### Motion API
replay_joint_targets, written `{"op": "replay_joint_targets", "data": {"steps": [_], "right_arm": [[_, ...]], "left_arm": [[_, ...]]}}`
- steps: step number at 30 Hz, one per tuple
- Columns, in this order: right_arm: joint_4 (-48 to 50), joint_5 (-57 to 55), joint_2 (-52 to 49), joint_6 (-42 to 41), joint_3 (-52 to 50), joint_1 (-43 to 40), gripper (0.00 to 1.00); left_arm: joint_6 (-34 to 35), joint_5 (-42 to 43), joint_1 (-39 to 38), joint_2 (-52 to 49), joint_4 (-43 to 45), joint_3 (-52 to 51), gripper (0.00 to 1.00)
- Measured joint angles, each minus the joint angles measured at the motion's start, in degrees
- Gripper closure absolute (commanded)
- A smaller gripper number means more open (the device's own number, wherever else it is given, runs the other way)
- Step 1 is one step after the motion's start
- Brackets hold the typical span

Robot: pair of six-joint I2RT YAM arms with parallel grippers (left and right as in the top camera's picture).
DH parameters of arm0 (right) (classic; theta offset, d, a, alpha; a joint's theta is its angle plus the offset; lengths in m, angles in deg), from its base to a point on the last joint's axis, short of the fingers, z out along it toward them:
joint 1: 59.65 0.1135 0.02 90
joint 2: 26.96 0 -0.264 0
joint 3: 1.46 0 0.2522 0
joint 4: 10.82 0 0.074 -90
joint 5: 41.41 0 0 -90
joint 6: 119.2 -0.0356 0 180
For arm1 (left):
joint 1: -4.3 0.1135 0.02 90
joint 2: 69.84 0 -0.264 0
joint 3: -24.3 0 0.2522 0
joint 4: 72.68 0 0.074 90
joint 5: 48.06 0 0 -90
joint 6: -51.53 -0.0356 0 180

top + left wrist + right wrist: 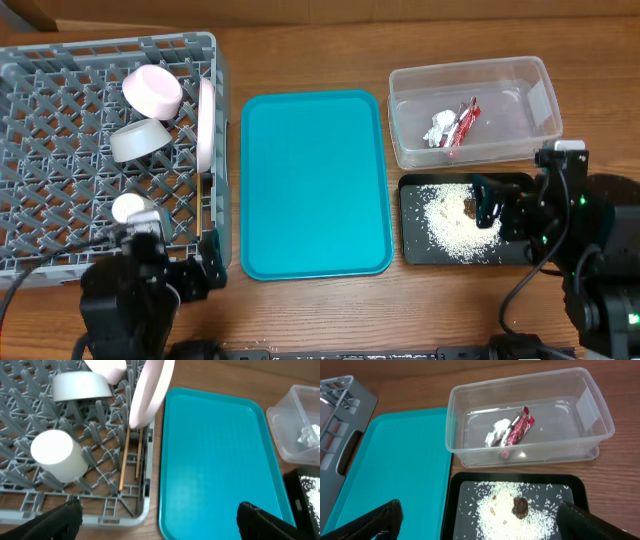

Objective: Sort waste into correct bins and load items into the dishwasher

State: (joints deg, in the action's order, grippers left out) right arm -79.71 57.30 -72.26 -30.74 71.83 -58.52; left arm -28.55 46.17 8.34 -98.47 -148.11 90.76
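Observation:
The grey dish rack (60, 150) holds the pink bowl (153, 90), the grey bowl (138, 140), the white cup (130, 207), the white plate (206, 122) on edge and the chopsticks (123, 457). The clear tub (530, 95) holds the red wrapper (465, 122) and the silvery wrapper (438, 128). The black tray (415, 250) holds rice (450, 220) and a brown lump (469, 206). My left gripper (157, 522) is open over the rack's near corner. My right gripper (480, 522) is open above the black tray (455, 495).
A large teal tray (313, 185) lies between the rack and the bins, with nothing on it. It also shows in the left wrist view (215, 460) and the right wrist view (395, 465). Bare wood lies along the front edge.

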Motion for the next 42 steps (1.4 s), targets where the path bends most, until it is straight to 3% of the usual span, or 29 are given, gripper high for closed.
{"op": "replay_joint_targets", "data": {"steps": [8, 20, 27, 42], "right_arm": [[-0.7, -0.2, -0.2, 0.0, -0.1, 0.0, 0.0], [-0.8, -0.2, -2.8, 0.0, -0.8, 0.0, 0.0], [12.1, -0.2, 5.1, 0.0, -7.9, 0.0, 0.0], [55.9, -0.6, 40.6, 0.1, -50.2, 5.7, 0.0]], "left_arm": [[0.0, 0.0, 0.0, 0.9, -7.1, -0.3, 0.0], [0.0, 0.0, 0.0, 0.9, -7.4, -0.3, 0.0], [0.0, 0.0, 0.0, 0.9, -7.4, -0.3, 0.0], [0.0, 0.0, 0.0, 0.9, -7.4, -0.7, 0.0]]}}
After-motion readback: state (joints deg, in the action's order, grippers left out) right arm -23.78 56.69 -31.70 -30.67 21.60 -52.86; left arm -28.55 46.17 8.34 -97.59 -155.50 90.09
